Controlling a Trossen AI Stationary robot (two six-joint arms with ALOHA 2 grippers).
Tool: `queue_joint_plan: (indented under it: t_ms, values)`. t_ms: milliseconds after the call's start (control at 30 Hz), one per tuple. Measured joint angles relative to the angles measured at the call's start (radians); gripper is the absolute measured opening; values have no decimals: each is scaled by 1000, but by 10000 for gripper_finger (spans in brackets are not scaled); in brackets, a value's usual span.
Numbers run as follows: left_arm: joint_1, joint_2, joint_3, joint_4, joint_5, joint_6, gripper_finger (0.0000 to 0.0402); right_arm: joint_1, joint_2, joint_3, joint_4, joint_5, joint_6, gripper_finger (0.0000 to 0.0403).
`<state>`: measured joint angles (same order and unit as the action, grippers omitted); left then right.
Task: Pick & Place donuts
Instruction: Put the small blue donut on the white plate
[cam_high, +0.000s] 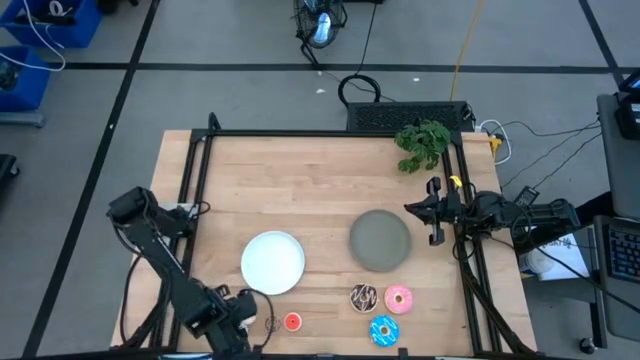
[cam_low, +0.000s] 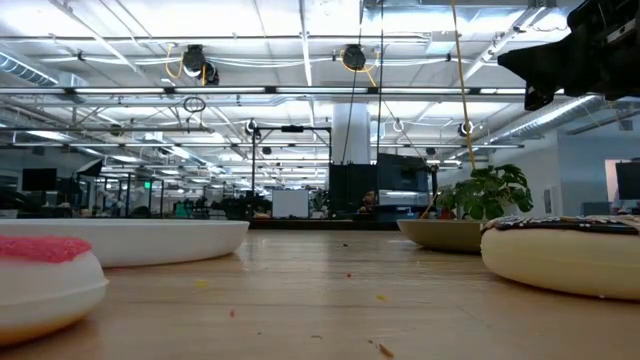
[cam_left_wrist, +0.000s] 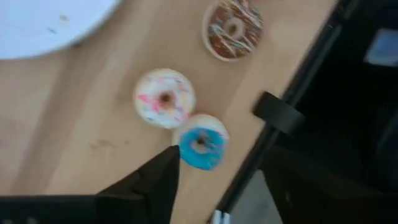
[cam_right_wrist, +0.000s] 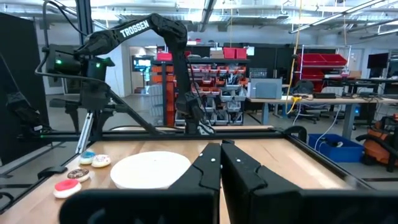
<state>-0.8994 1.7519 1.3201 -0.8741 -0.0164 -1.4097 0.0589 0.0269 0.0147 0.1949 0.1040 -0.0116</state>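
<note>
In the high view the chocolate donut (cam_high: 363, 297), pink donut (cam_high: 398, 299) and blue-sprinkled donut (cam_high: 384, 330) lie together by the table's near edge. A small red donut (cam_high: 292, 321) lies to their left. My left gripper (cam_high: 262, 320) is low over the near edge, just left of the red donut. In its wrist view it is open (cam_left_wrist: 221, 155), with a blue donut (cam_left_wrist: 202, 142) beside one fingertip, a pale sprinkled donut (cam_left_wrist: 165, 98) and the chocolate donut (cam_left_wrist: 233, 28) beyond. My right gripper (cam_high: 412, 208) waits shut (cam_right_wrist: 222, 149) at the table's right side, beside the grey plate.
A white plate (cam_high: 273, 262) and a grey plate (cam_high: 380, 240) sit mid-table. A green plant (cam_high: 422, 142) stands at the far right corner. A black frame rail (cam_high: 200, 190) runs round the table, and its near rail (cam_left_wrist: 292, 93) lies close to the donuts. Bare wood shows across the far half.
</note>
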Motion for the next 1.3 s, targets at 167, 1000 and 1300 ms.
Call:
queue_joint_plan:
  t_ms: [167, 1000, 1300]
  values:
    - [-43, 3, 0, 7, -114, 39, 279, 0, 0, 0, 4, 0, 27, 0]
    - [-60, 205, -1, 42, 39, 109, 310, 0, 0, 0, 19, 3, 26, 0]
    - [-58, 209, -1, 37, 14, 89, 310, 0, 0, 0, 17, 3, 26, 0]
